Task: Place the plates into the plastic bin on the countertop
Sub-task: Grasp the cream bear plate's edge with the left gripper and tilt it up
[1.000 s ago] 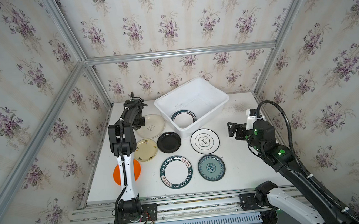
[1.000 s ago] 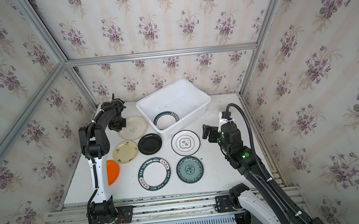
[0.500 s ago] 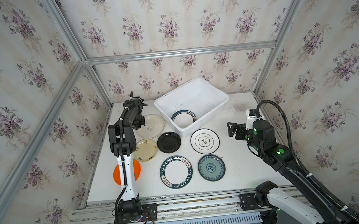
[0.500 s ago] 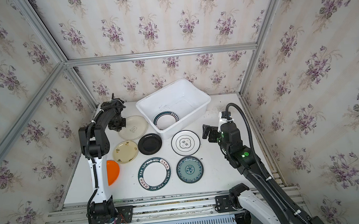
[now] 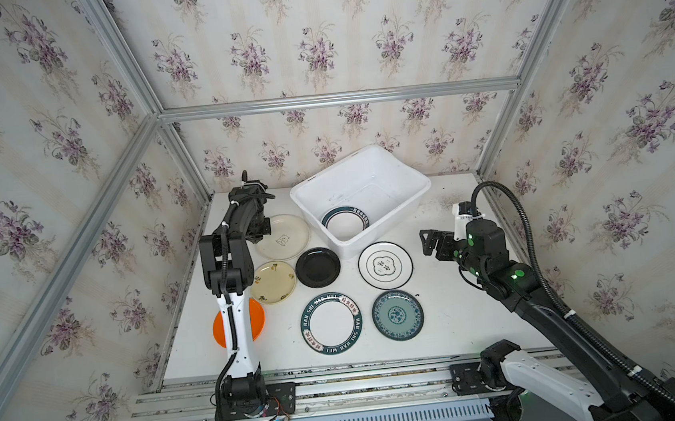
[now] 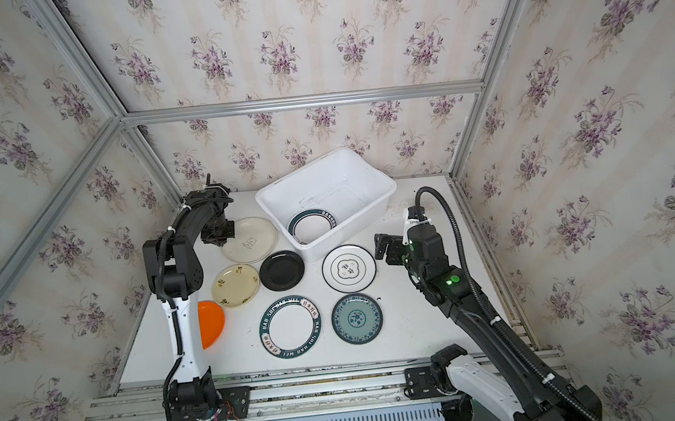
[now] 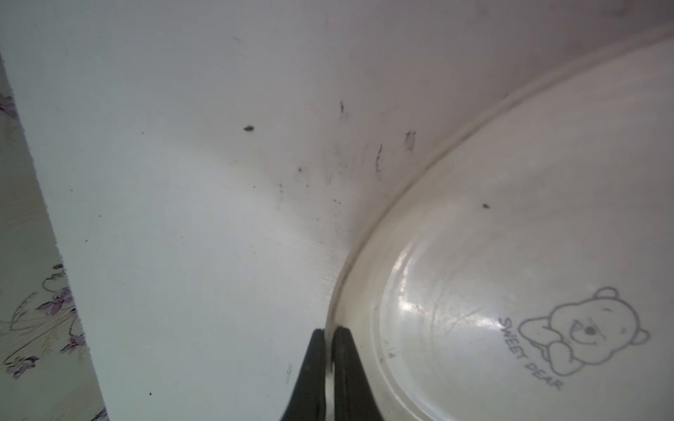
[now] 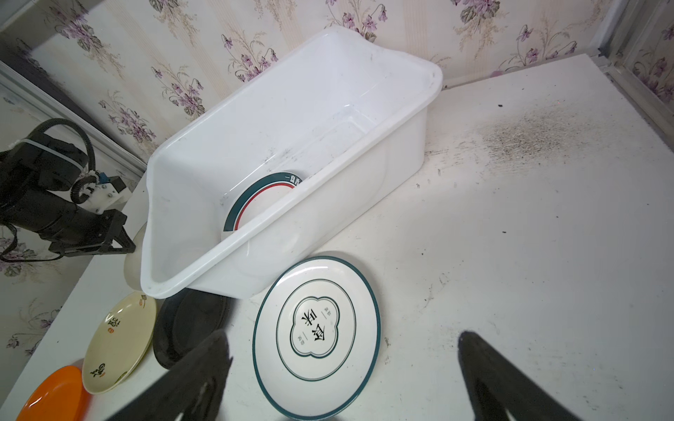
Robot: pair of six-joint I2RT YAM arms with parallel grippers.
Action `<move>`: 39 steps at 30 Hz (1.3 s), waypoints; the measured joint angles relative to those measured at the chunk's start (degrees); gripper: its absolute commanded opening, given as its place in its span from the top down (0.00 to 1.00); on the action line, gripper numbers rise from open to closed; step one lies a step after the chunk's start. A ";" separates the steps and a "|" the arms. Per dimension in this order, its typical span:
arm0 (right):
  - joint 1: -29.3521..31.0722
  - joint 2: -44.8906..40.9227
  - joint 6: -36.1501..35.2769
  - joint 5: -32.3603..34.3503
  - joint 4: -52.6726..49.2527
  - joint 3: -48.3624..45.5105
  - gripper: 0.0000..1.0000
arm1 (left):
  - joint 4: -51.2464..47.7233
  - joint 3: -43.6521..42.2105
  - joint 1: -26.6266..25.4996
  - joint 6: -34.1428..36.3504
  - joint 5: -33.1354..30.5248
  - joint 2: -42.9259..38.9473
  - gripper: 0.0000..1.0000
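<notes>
Shifts both arms slightly since a second ago; grips rim of cream bear plate [image 7: 510,255] with clenched left tool [image 7: 330,333]; hovers released right tool [image 8: 343,335] near green-rimmed plate [image 5: 385,265].

a, cream plate [image 7: 510,255] toward the back left corner of the countertop [image 5: 454,326]: "SWEET DEAR" beside a bear outline (second word's first letter indistinct). b, dark-rimmed plate [image 5: 331,323] near the front edge: "HAO SHI" and "HAO WEI" repeated round the rim, with Chinese characters. c, quatrefoil plate [image 8: 317,324]: two large Chinese characters
</notes>
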 measured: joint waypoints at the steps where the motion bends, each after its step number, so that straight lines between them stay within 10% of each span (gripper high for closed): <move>1: 0.00 0.31 -0.02 -0.63 0.00 0.07 0.00 | 0.13 -0.39 0.07 0.17 -0.02 -0.74 1.00; 39: 0.09 9.92 -0.87 -16.09 1.09 4.50 0.00 | 18.10 -27.43 3.67 -3.08 2.03 -32.98 1.00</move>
